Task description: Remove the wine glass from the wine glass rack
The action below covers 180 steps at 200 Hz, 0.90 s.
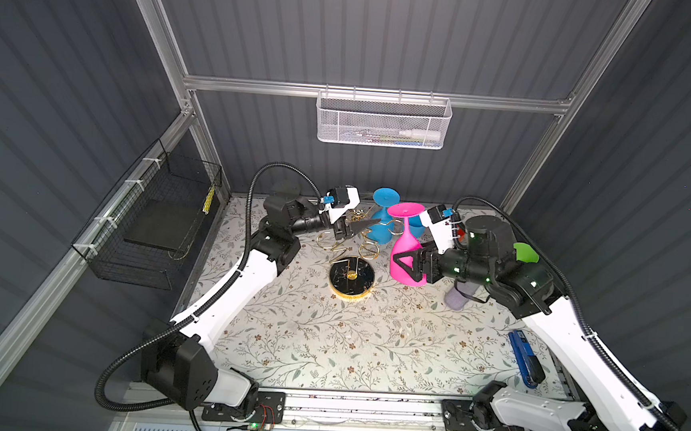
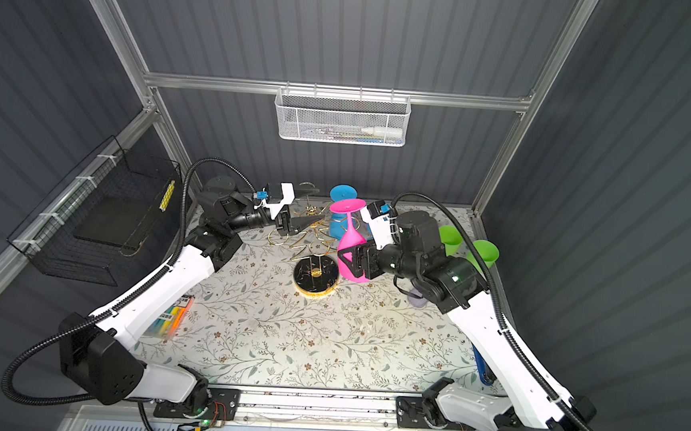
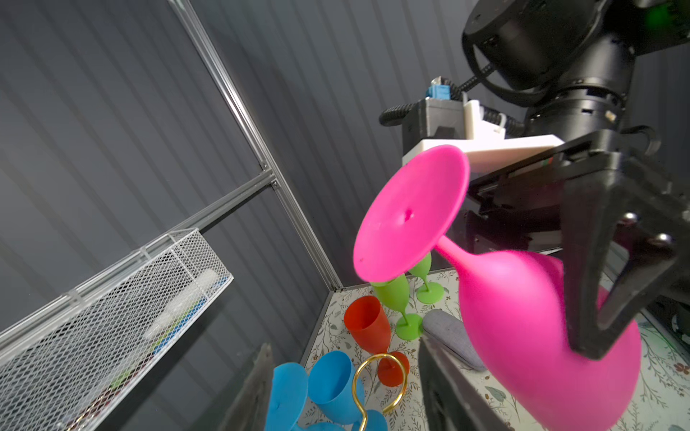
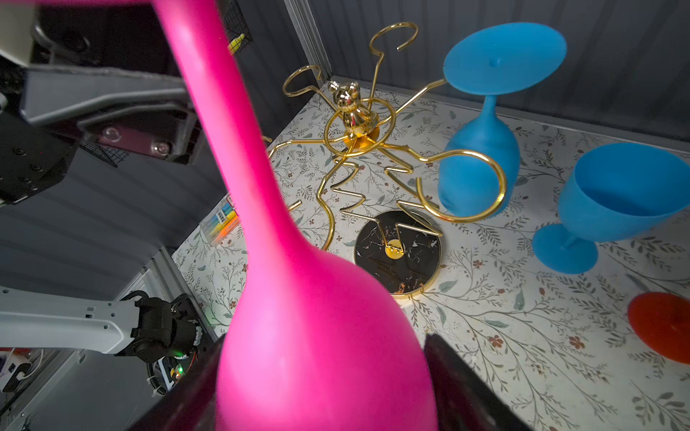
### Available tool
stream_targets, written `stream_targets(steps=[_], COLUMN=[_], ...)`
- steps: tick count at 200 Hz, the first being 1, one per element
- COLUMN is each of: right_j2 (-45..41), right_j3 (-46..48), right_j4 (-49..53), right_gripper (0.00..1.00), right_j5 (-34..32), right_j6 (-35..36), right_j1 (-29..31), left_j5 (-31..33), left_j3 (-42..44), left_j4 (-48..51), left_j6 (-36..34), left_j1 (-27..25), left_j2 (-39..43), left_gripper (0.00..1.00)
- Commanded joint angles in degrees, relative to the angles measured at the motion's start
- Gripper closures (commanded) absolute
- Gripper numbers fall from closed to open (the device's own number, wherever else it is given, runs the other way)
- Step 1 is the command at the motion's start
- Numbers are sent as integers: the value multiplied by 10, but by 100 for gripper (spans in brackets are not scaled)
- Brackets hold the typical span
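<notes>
1. Left tool (image 2: pixel 319 206): in both top views its fingers point toward 3 o'clock. They are parted and grasp nothing. The crown of the rack lies just beyond the tips; whether a finger touches the wire cannot be told.
2. Wine glass rack (image 1: pixel 351 281): it stands on the floral desk (image 1: pixel 326 348), with the round black base at 6 o'clock of its looped arms. A blue glass (image 1: pixel 381 221) hangs upside down from the arm at 1 o'clock.
3. Wine glass (image 1: pixel 405 245), pink: it is upside down, with the long axis near upright, the foot uppermost and the bowl mouth facing the desk. It sits at 3 o'clock of the rack post, and the right wrist view shows its stem clear of every loop.
4. Right tool (image 1: pixel 410 267): it reaches in from 3 o'clock and is clenched on the bowl of the wine glass, one finger on either side. The stem and foot rise above the fingers.
</notes>
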State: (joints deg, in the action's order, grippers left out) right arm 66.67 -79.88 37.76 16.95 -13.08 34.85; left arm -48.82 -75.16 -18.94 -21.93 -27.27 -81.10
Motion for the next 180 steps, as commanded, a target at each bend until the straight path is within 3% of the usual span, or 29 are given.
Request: stream_targets(steps=[1,51,133,180], right_j2=[7,28,46,50], right_j3=[-19,-23,-20,-21], right_j4=[-1,-14,-31,-31], right_gripper=[42,44,45,45], right_j5=[18,62,75,72], right_j6=[-6,-18,-31,-32], right_j1=[-1,0,12,17], left_j5=[-37,-39,-45,-33], left_j3=[-11,-19,-30,-32], left_j4=[0,-4,5,15], left_j6=[-39,-44,-55,-62], left_j1=[-6,-13,-27,-30], left_j2=[5,1,-11,-11], left_gripper=[38,41,49,61])
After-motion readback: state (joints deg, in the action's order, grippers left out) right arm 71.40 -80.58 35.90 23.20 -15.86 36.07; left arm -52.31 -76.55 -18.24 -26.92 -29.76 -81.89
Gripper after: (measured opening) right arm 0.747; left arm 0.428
